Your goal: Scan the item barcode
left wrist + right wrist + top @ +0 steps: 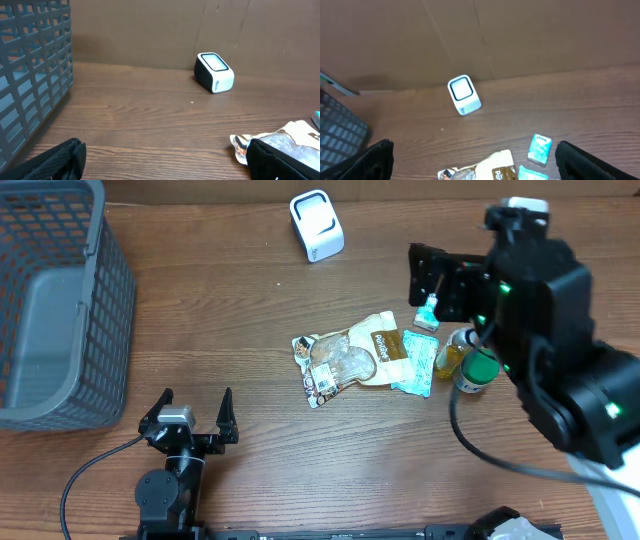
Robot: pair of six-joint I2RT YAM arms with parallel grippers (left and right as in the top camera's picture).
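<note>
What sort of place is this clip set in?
Probably a mock shop checkout on a wooden table: there is a small white barcode scanner, a grey plastic basket and a little heap of packaged snacks.

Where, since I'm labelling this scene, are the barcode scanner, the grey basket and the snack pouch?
barcode scanner (317,225), overhead view, on its white body.
grey basket (112,300), overhead view, on its right mesh wall.
snack pouch (350,360), overhead view, on its clear middle.
</note>
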